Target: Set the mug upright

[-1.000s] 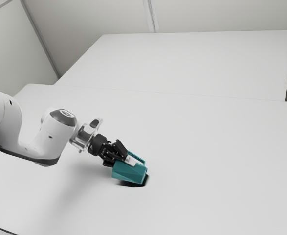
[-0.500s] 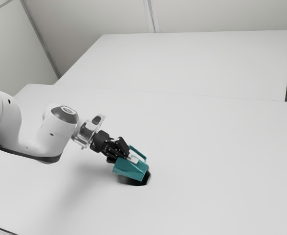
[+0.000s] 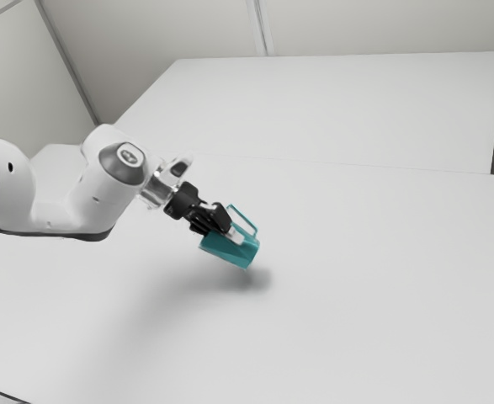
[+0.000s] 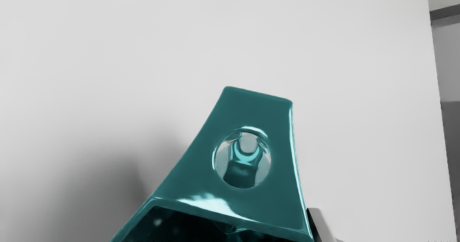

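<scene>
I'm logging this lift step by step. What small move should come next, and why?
Probably tip the gripper to point more steeply down, bringing the mug nearer upright before lowering it: it hangs tilted above its shadow on the table, its open end toward the gripper.

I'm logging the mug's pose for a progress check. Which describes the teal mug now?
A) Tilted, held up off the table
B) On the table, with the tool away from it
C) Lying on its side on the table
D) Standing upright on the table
A: the tool grips the mug, which slants in the air, its soft shadow falling on the table below it.
</scene>
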Motion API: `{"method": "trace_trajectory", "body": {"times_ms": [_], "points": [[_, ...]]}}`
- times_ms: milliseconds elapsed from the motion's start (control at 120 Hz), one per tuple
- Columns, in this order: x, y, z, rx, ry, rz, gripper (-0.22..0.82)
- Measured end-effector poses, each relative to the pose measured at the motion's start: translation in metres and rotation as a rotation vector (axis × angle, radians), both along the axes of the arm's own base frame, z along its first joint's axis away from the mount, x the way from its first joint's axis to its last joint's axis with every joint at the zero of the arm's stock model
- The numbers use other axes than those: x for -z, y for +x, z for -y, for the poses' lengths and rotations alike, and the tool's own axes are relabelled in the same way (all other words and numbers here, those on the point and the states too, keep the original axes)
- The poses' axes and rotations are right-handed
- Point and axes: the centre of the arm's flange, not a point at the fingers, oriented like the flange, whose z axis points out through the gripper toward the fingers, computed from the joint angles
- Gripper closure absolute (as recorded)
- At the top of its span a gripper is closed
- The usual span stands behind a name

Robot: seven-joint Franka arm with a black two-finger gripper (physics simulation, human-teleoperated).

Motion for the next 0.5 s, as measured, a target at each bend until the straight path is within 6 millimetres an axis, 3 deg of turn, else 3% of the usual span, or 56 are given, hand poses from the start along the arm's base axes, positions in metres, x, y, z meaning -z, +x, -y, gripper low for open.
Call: {"method": "trace_trajectory", "body": {"times_ms": [117,217,425,500], "points": [[-0.019,0.023,0.005,0.105,0.167,0.100,0.78],[-0.023,0.035,0.005,0.195,0.309,0.146,0.78],[-0.010,0.044,-0.037,0.280,0.543,0.142,0.78],[-0.006,0.056,-0.035,0.334,0.616,0.151,0.78]]}}
